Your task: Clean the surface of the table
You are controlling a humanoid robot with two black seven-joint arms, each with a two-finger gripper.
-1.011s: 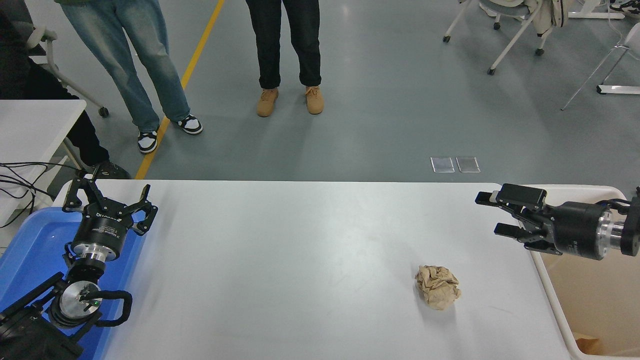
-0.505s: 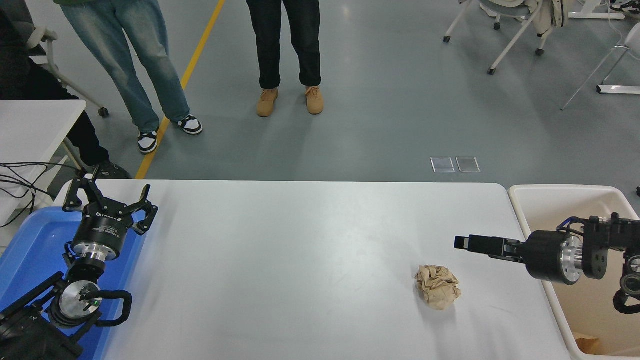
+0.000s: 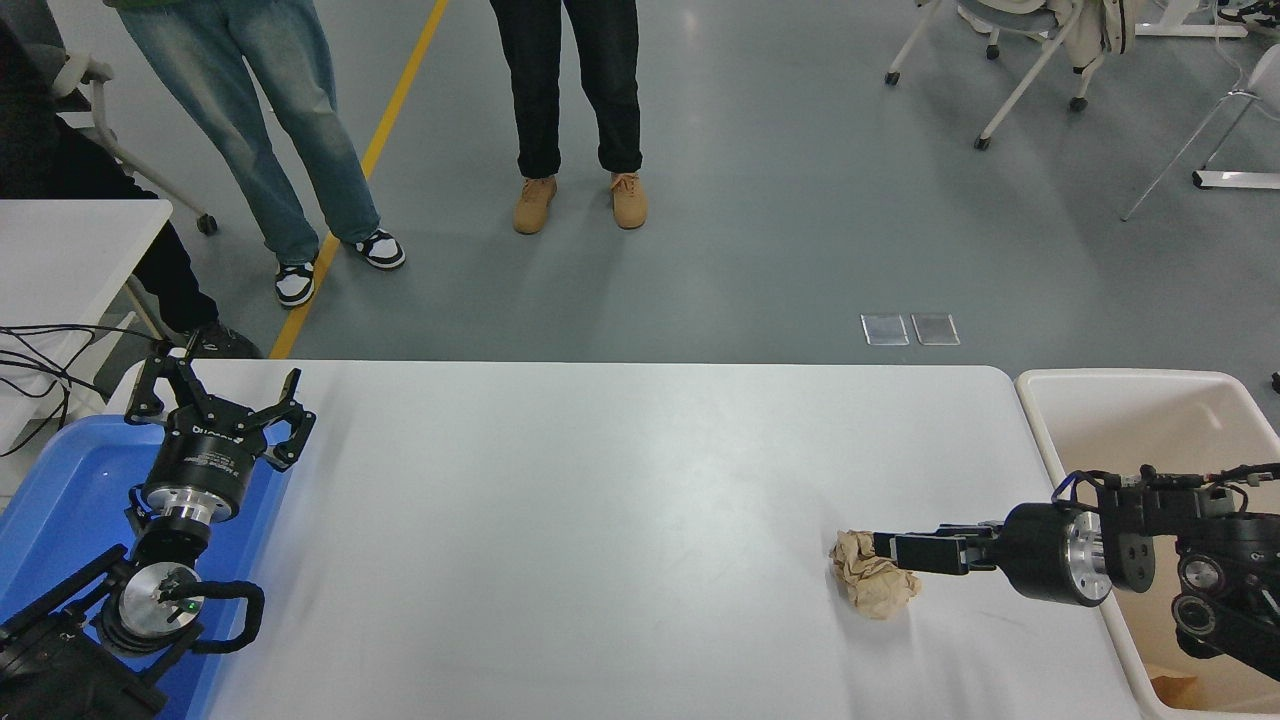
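The white table surface [image 3: 600, 520] carries one crumpled ball of brown paper [image 3: 872, 585] at its right front. My right gripper [image 3: 886, 549] reaches in low from the right, seen edge-on, with its tip at the ball's upper right side; whether it touches the paper is unclear. My left gripper [image 3: 215, 402] is parked open at the table's left edge, above the blue bin, holding nothing.
A blue bin [image 3: 60, 500] sits off the table's left end and a cream bin [image 3: 1120, 385] off its right end, with a brown scrap at its bottom. Two people stand beyond the far edge. A smaller white table [image 3: 70, 240] with cables is at the far left.
My right arm has swung down and towards me, from level with the cream bin's far rim to the paper ball, turning edge-on. The ball and the left arm stayed put.
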